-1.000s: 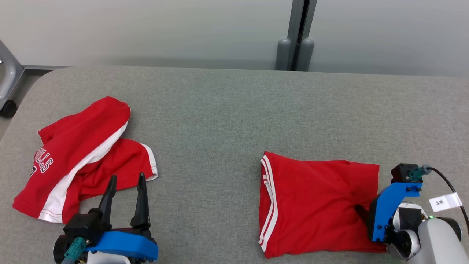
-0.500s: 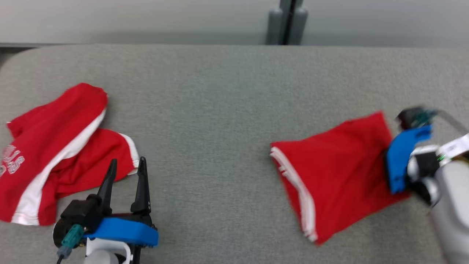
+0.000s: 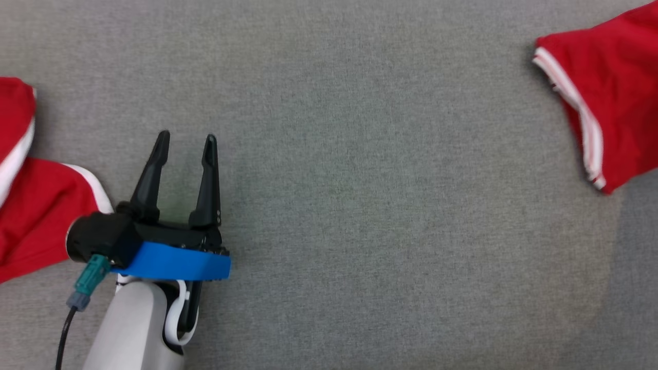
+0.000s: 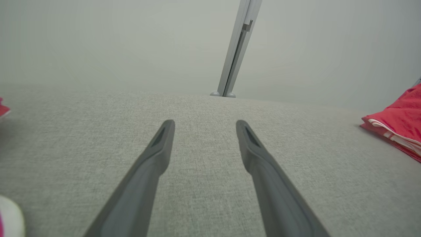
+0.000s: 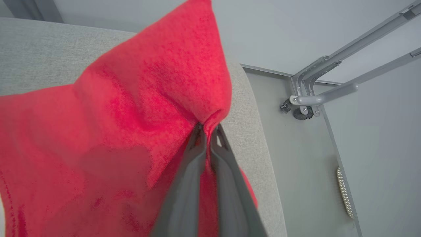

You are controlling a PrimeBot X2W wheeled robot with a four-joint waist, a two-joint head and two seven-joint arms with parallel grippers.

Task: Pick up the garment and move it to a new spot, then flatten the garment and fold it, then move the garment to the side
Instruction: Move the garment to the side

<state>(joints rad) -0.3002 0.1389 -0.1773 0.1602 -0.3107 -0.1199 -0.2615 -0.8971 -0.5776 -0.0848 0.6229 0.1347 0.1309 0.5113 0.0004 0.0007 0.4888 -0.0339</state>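
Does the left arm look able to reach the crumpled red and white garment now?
Probably yes: the left arm's fingers are open and empty, and the crumpled red and white garment lies right beside them, with nothing between.

A pale wall (image 4: 98,39) backs the grey fabric table (image 3: 360,205)

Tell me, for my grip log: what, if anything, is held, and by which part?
The right gripper is shut on the folded red fabric garment with white stripes, pinching a puckered bit of its edge. The left gripper is open, empty.
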